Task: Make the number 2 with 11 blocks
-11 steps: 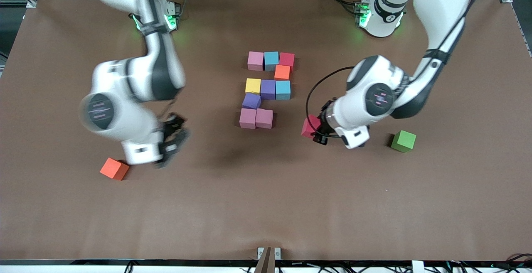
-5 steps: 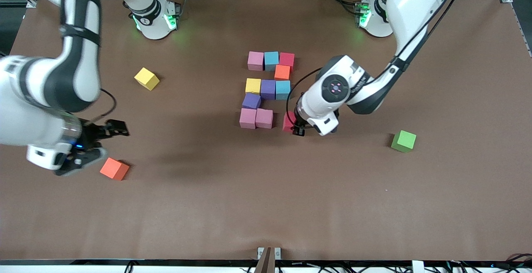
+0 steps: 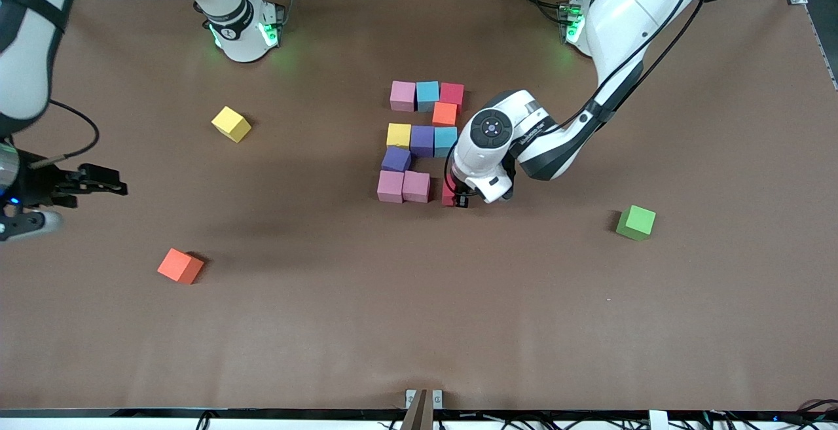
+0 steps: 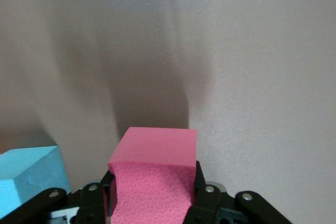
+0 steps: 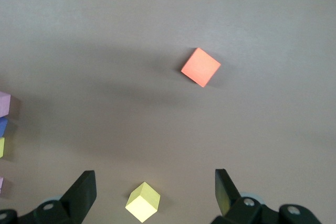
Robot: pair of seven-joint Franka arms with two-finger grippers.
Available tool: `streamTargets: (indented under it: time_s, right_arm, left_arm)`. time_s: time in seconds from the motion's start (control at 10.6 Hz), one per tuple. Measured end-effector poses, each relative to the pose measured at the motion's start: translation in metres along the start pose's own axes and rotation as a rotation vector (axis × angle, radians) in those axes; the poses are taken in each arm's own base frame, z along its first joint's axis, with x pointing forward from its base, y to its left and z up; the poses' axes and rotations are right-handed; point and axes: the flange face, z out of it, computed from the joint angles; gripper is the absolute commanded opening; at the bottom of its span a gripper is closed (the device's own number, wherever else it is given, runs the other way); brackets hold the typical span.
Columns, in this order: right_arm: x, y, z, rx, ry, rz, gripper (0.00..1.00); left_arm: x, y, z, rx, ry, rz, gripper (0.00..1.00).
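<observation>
Brown paper-covered table [image 3: 419, 325], bare apart from cubes and two arms.

Left gripper [image 3: 458, 196]: clenched on a red block [image 3: 448, 193], low over the middle of the table, just beside the two pink blocks [image 3: 403, 186] that form the row of the figure nearest the front edge. In the left wrist view the fingers [image 4: 206, 198] pinch the red block from both sides, with a blue block [image 4: 29, 174] close by.

Right gripper [image 3: 78, 184]: jaws spread wide and empty, hanging over the table's edge at the right arm's end.

Blocks, assembled at the centre: pink [image 3: 402, 95], blue [image 3: 427, 94] and red [image 3: 452, 93] in the row toward the robots' edge; orange [image 3: 444, 114] under the red; yellow [image 3: 398, 135], purple [image 3: 422, 140] and blue [image 3: 446, 140] in the middle row; purple [image 3: 396, 158] under the yellow; then the pink pair.

Loose cubes: yellow cube [image 3: 231, 124] and orange cube [image 3: 180, 266] toward the right arm's end, the orange one nearer the front edge; green cube [image 3: 635, 222] toward the left arm's end.
</observation>
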Motion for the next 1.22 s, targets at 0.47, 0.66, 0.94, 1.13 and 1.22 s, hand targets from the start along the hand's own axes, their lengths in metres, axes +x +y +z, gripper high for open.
streamTargets:
  time_s: [0.47, 0.66, 0.94, 1.13, 1.22]
  right_arm:
    - [-0.015, -0.035, -0.039, -0.007, 0.025, 0.048, 1.00]
    - [-0.017, -0.033, -0.041, -0.007, 0.024, 0.045, 1.00]
    - [-0.018, -0.032, -0.039, -0.004, 0.012, 0.044, 1.00]
    - [-0.020, -0.035, -0.037, 0.001, -0.010, 0.040, 1.00]
    - [-0.020, -0.036, -0.036, 0.002, -0.013, 0.038, 1.00]
  left_arm:
    - [-0.007, 0.002, 0.015, 0.015, -0.012, -0.029, 0.12]
    - [-0.016, -0.003, 0.022, 0.024, -0.014, -0.027, 0.12]
    - [-0.015, -0.002, 0.022, 0.024, -0.013, -0.029, 0.12]
    - [-0.015, -0.002, 0.023, 0.026, -0.013, -0.029, 0.12]
    - [-0.015, -0.003, 0.023, 0.026, -0.013, -0.029, 0.12]
